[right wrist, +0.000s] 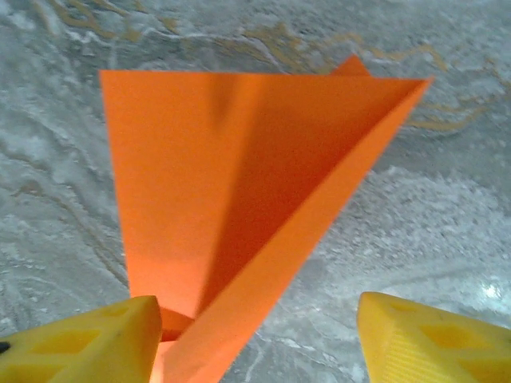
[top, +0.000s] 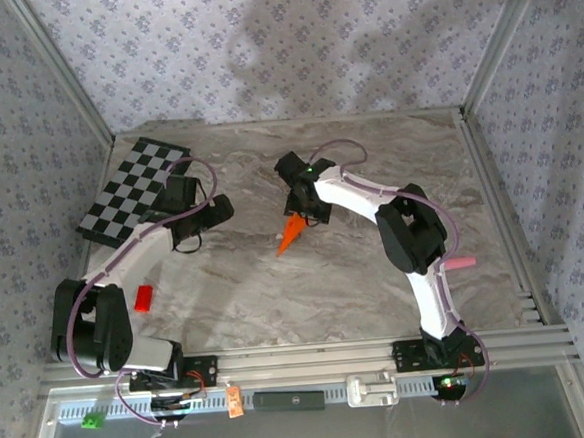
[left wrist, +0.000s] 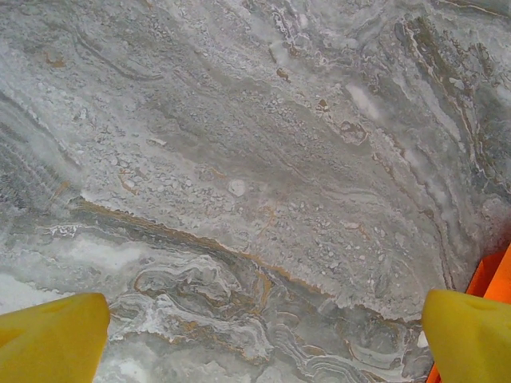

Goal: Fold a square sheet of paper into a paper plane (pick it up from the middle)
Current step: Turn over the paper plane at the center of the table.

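The paper plane (top: 290, 236) is a bright orange creased dart lying on the marble table near its middle, sharp tip toward the front left. In the right wrist view the paper plane (right wrist: 231, 183) spreads wide between the yellow fingers, its narrow end beside the left finger (right wrist: 88, 343). My right gripper (top: 307, 211) (right wrist: 255, 327) hovers over its rear end, jaws open and gripping nothing. My left gripper (top: 221, 210) (left wrist: 263, 327) stands wide open over bare marble to the left of the plane, whose orange edge (left wrist: 491, 279) shows by the right fingertip.
A black-and-white checkerboard (top: 135, 190) lies at the back left. A tiny red block (top: 143, 298) sits near the left arm's base, and a small pink item (top: 461, 263) lies by the right arm. Metal frame rails and patterned walls enclose the table.
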`<state>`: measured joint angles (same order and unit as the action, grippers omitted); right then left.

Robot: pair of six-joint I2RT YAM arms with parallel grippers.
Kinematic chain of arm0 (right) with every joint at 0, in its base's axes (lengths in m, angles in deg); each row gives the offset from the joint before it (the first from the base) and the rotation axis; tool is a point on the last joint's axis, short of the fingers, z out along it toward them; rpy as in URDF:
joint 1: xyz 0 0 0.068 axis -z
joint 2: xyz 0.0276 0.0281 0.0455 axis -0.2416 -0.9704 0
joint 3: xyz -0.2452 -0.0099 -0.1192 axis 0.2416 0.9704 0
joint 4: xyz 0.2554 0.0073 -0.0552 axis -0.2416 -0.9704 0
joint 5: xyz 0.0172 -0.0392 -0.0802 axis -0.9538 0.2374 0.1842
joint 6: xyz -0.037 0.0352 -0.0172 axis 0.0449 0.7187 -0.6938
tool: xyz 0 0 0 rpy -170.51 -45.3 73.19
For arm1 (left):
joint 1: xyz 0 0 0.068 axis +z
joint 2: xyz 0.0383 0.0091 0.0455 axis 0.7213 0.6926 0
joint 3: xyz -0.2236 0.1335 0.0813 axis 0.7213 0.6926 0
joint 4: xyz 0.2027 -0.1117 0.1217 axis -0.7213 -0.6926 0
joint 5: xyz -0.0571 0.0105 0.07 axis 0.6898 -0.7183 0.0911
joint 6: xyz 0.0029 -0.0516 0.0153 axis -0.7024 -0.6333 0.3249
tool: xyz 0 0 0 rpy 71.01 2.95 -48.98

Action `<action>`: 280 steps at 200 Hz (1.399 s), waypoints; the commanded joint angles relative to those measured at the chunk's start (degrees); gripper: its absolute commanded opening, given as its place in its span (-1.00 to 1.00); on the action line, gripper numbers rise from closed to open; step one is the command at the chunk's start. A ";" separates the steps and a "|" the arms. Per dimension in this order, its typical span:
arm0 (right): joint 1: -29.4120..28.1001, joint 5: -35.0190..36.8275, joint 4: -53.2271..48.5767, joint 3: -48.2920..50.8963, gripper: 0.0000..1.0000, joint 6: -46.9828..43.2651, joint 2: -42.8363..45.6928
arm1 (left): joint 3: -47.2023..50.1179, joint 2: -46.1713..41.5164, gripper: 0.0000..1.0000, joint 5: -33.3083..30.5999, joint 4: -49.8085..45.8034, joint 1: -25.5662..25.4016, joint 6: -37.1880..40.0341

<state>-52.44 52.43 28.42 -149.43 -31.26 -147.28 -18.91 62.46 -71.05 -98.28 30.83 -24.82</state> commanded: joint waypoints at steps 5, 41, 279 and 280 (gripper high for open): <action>-0.79 1.85 -4.76 -1.73 0.25 3.02 -1.20 | 0.44 -0.35 0.99 -0.40 0.33 0.83 0.87; -1.27 1.28 -6.75 -2.17 0.09 3.62 -1.81 | 0.07 0.28 1.00 -0.26 0.32 1.09 1.00; -0.09 -25.30 25.76 4.60 -0.95 -18.99 4.88 | 6.29 -8.43 1.00 4.01 1.46 9.88 -6.15; 0.02 -25.77 26.01 4.78 -0.95 -18.95 4.87 | 6.26 -8.42 1.00 4.21 1.49 9.88 -6.20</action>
<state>-53.27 40.91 43.50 -148.49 -45.46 -143.78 -13.55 55.60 -69.85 -97.95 40.53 -29.00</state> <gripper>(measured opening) 0.052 0.998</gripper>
